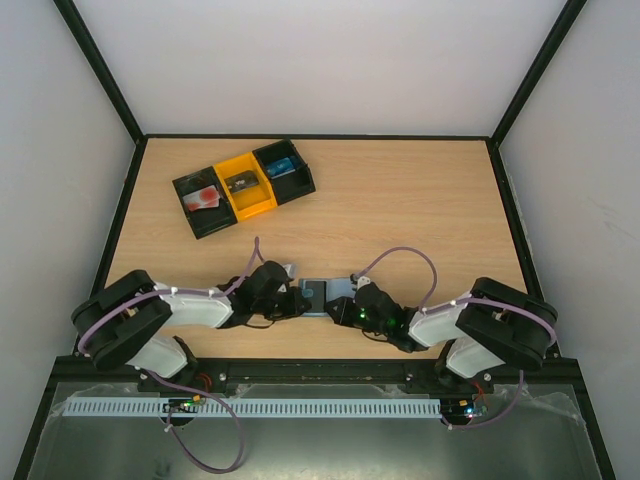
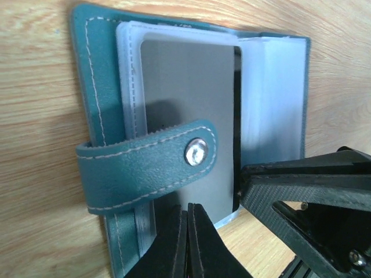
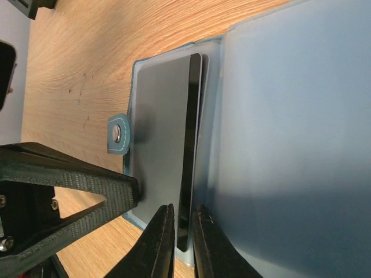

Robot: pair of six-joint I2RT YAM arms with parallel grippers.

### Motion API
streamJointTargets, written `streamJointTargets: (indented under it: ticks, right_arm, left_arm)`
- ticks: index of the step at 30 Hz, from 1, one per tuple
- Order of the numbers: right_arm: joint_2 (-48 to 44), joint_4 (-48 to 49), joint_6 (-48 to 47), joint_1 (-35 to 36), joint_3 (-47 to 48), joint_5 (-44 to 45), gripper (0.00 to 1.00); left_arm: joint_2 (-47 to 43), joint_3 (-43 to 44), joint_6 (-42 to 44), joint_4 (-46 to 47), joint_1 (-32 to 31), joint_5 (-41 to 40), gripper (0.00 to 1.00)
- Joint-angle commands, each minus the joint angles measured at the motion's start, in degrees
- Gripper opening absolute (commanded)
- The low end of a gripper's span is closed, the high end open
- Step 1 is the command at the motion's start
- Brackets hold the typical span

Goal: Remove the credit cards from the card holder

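Observation:
The blue-grey card holder (image 1: 318,296) lies open on the table between my two grippers. In the left wrist view, the holder (image 2: 95,87) shows clear sleeves, a grey card face (image 2: 185,87) and a snap strap (image 2: 145,165). My left gripper (image 2: 188,213) is shut, its tips resting at the near edge of the grey face. In the right wrist view, my right gripper (image 3: 184,219) is partly open around the edge of a thin dark card (image 3: 190,145) that stands up between the holder's sleeves (image 3: 290,116). That card shows as a black strip in the left wrist view (image 2: 237,116).
A black-and-orange three-compartment tray (image 1: 262,203) stands at the back left. It holds a red card (image 1: 203,197), a dark item (image 1: 240,183) and a blue card (image 1: 281,167). The two grippers (image 1: 291,298) (image 1: 347,305) are close together over the holder.

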Motion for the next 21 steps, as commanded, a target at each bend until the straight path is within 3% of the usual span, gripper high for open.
streamJointTargets:
  ticks: [1,13,18,21]
  right_arm:
    - [1.4,4.1,0.7,-0.3,-0.2,-1.0,0.11]
    - [1.1,6.8,1.3,-0.3,-1.8,0.8,0.14]
    - [1.7,7.2,1.3,-0.3,-1.8,1.1,0.14]
    - [2.2,7.4,1.2,-0.3,-1.7,1.1,0.14]
  left_arm:
    - [2.7,0.9,1.6,-2.3,-0.4,-0.8,0.03]
    - [2.4,-1.4,0.0,-0.2,-0.5,-1.4,0.03]
    - [-2.2,0.0,0.5,-5.2,-0.5,-3.8,0.22]
    - [-4.7,0.5,0.7,-8.6,-0.5,-6.3,0.23]
